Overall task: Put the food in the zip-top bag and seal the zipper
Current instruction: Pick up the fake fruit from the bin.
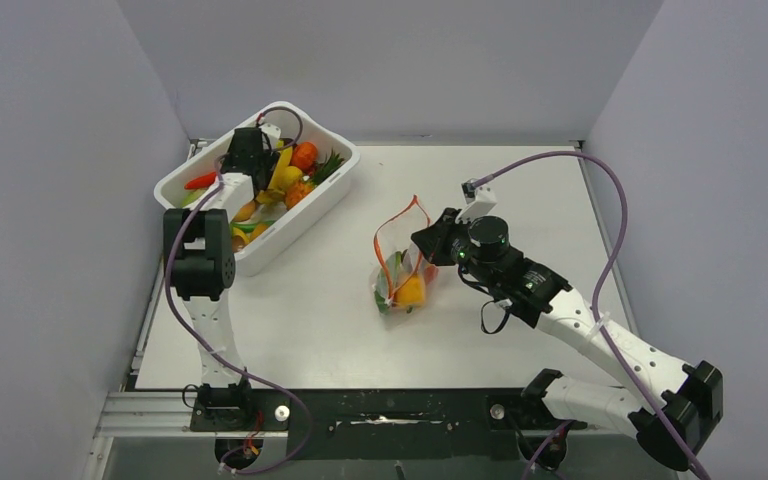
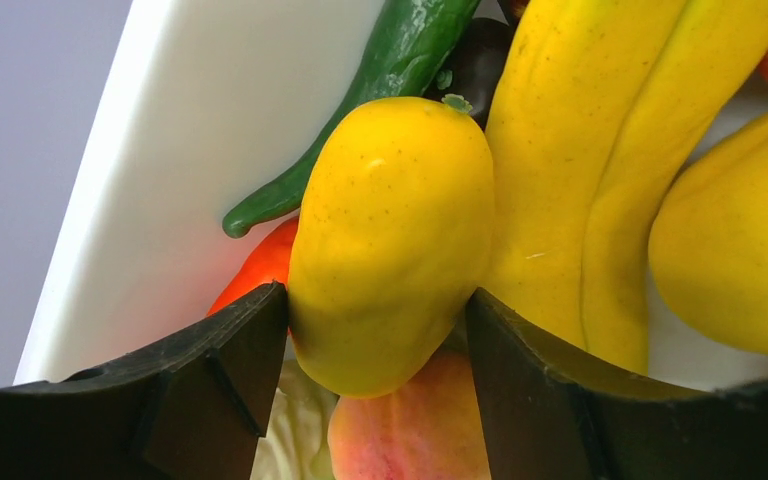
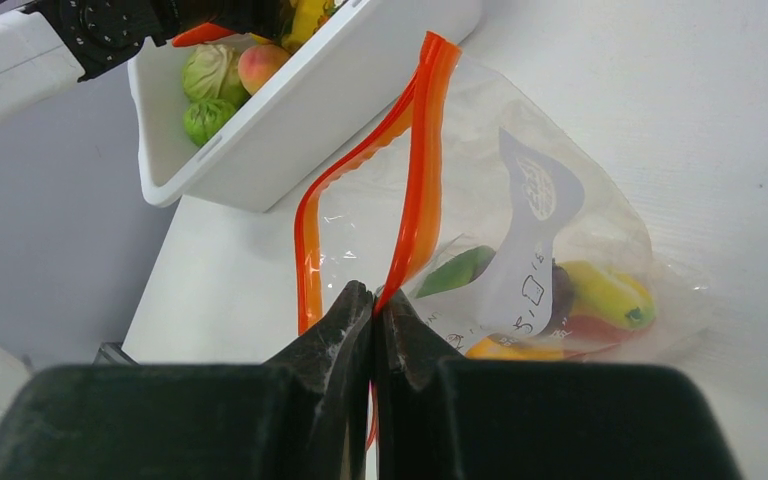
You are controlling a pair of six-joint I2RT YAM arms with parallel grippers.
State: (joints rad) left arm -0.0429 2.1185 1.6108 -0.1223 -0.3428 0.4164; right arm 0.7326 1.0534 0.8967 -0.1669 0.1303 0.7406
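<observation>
Left wrist: left claw (image 2: 375, 302) clamped around yellow fruit (image 2: 390, 240) in tub (image 2: 190, 150) | right claw (image 3: 373, 300) pinched shut on zipper (image 3: 423, 150)

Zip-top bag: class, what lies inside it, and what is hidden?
Through the zip-top bag show a green piece, a yellow piece and an orange piece. Its white label covers whatever lies behind.

The left arm (image 1: 210, 335) and the right arm (image 1: 600, 335) have white links and black joint housings. A purple cable (image 1: 622, 215) follows each one, fixed perhaps with white ties. The left end effector (image 2: 375, 330) and the right end effector (image 3: 373, 310) have matte black, wedge-shaped fingers (image 2: 220, 370).
</observation>
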